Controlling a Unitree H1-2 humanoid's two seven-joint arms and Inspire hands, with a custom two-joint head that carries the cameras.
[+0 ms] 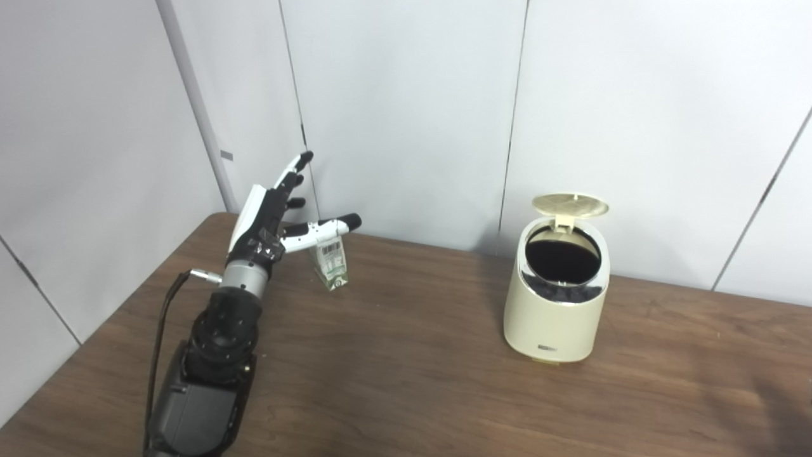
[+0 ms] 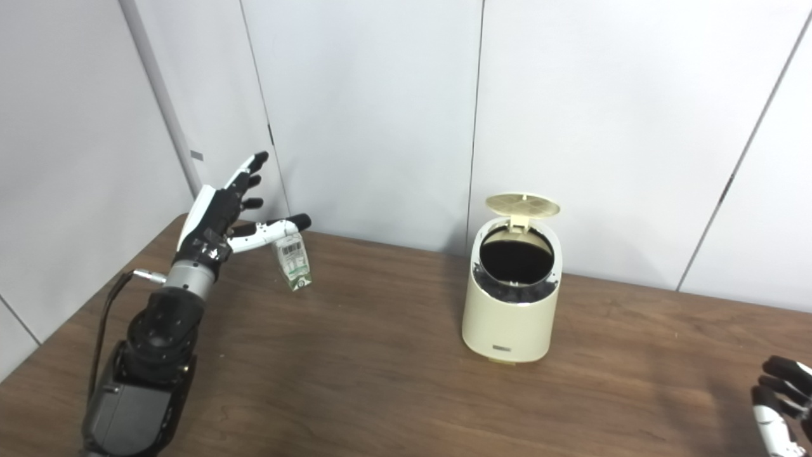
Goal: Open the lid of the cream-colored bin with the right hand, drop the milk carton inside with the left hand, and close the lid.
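Fingers (image 1: 293, 172) of the left hand (image 1: 269, 216) are spread and point up and away, thumb stretched right over the carton (image 1: 331, 263); it holds nothing. Carton stands on the desk (image 1: 406, 381) just right of that hand, long axis upright, tilted slightly. Bin (image 1: 558, 298) sits well right, lid (image 1: 569, 204) raised. Right hand (image 2: 780, 406) shows only fingers at the edge; I cannot tell its state.
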